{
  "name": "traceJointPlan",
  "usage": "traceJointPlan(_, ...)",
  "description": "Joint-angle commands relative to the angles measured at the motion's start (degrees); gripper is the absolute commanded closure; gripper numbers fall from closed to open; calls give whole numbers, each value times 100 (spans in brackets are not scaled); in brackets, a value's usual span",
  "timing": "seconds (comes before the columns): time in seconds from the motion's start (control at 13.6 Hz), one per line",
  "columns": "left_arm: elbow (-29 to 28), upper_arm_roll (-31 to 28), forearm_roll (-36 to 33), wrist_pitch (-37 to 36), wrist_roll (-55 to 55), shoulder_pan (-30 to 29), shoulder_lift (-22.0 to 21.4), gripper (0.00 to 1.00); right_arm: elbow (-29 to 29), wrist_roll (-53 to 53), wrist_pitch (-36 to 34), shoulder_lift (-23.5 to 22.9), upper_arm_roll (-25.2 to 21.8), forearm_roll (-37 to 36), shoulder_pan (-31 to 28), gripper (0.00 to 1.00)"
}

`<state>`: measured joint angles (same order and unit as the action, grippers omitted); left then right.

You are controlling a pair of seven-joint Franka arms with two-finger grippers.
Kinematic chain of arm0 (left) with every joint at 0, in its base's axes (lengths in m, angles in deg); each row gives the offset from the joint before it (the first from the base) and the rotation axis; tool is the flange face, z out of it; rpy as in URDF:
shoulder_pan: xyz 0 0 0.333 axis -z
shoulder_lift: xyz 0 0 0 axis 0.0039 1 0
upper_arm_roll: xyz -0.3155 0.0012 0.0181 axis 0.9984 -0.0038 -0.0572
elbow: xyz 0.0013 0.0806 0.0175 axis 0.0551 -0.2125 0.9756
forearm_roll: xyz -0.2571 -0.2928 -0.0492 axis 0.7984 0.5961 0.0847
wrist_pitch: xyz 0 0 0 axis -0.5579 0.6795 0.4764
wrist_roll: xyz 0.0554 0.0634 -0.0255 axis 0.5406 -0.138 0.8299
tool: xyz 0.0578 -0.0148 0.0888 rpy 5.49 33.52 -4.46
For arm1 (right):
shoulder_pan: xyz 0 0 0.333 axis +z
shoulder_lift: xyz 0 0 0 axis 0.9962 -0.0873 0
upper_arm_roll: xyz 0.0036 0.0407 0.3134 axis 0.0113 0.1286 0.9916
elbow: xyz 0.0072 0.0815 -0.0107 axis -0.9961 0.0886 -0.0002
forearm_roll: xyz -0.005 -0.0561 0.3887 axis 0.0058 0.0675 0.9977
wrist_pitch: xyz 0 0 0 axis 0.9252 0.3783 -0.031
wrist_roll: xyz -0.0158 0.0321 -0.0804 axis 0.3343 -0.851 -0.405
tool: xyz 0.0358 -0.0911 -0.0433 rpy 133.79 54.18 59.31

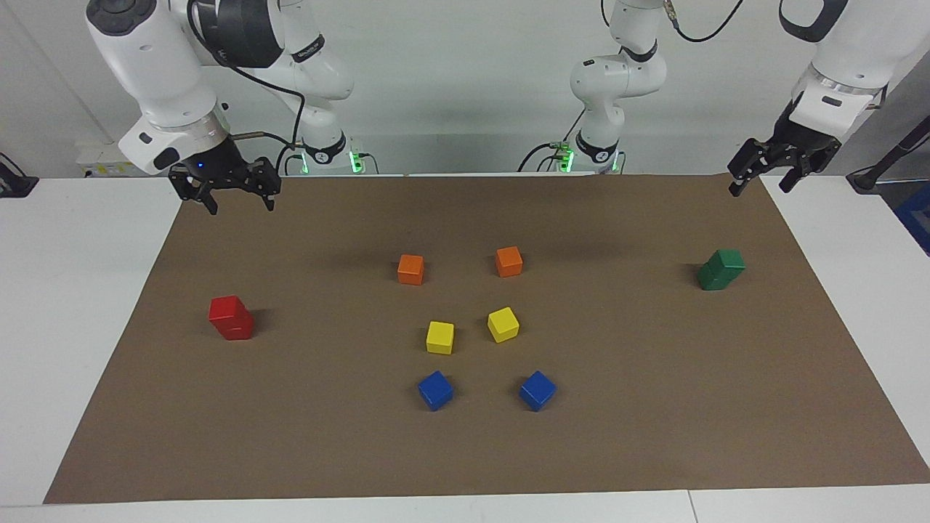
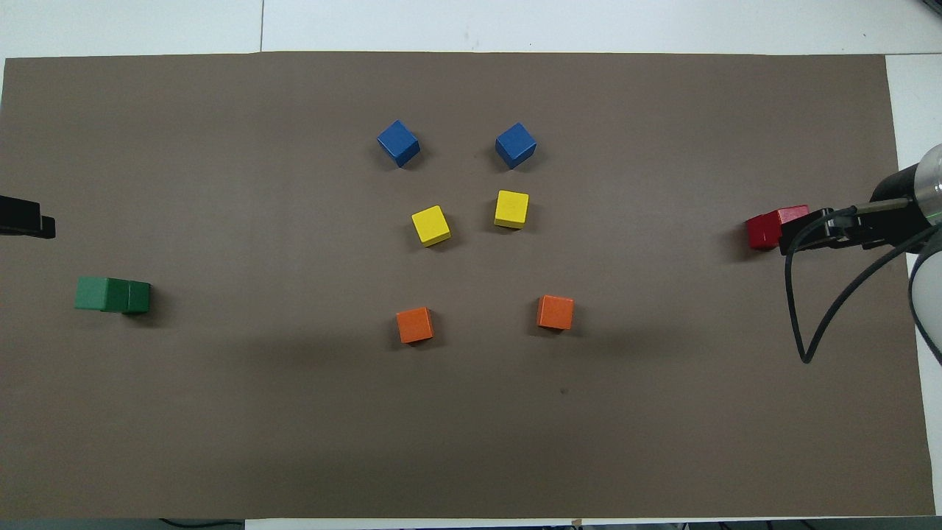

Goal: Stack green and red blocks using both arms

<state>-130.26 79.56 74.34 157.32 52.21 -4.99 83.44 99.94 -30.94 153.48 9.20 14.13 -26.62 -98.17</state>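
Two red blocks stand stacked one on the other at the right arm's end of the brown mat; in the overhead view my right hand partly covers this red stack. Two green blocks form a stack at the left arm's end, and that green stack shows whole from above. My right gripper hangs open and empty over the mat at its own end, near the red stack. My left gripper hangs open and empty over the mat at its own end.
In the middle of the mat lie two orange cubes nearest the robots, two yellow cubes farther out, and two blue cubes farthest. White table borders the mat.
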Motion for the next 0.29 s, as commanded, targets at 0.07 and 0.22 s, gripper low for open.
traceJointPlan(0.07,-168,-23,-38,95,86,3,-165,0,-131,112,-111,-73,36,65,-36,0)
traceJointPlan(0.22,-168,-23,-38,95,77,3,-165,0,-113,112,-102,-64,36,65,-36,0)
